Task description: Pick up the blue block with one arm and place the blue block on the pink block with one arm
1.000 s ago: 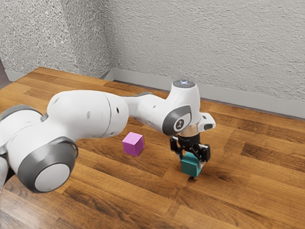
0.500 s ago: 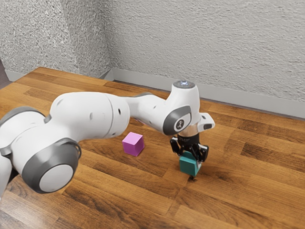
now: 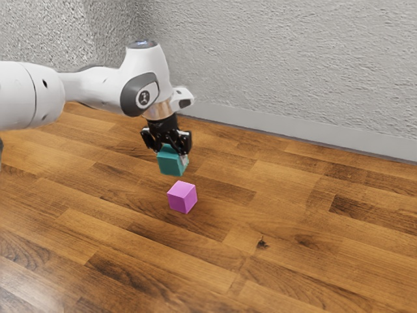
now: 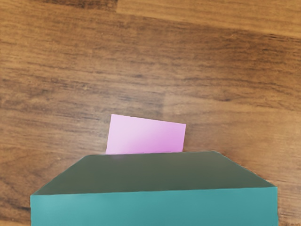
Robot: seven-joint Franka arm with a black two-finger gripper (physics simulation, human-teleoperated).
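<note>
The wooden table [image 3: 293, 215] fills the foreground of the exterior view. A small dark mark [image 3: 262, 244] sits on the near boards, toward the exterior view's right.

Further back, the pink block [image 3: 182, 197] rests flat on the table, upright and touching nothing else.

Above and just behind it, the blue block [image 3: 172, 163], rendered teal, hangs clear of the table. The black gripper [image 3: 172, 154] points down and clamps this block, one finger pressed on each of two opposite sides. A visible gap separates the blue block from the pink block.

The white arm [image 3: 85, 88] enters from the exterior view's left. Behind it, a grey baseboard [image 3: 293, 127] and a rough grey wall [image 3: 293, 59] close the scene.

The exterior view supplies the height of the held block and the finger contact.

The wrist view supplies the overhead alignment. There the blue block [image 4: 155, 197] sits large under the hand and covers part of the pink block [image 4: 146, 135]. The remaining pink top face projects past the blue block's far edge, against the table [image 4: 211, 70]. The two blocks therefore overlap from above but are not fully aligned.
</note>
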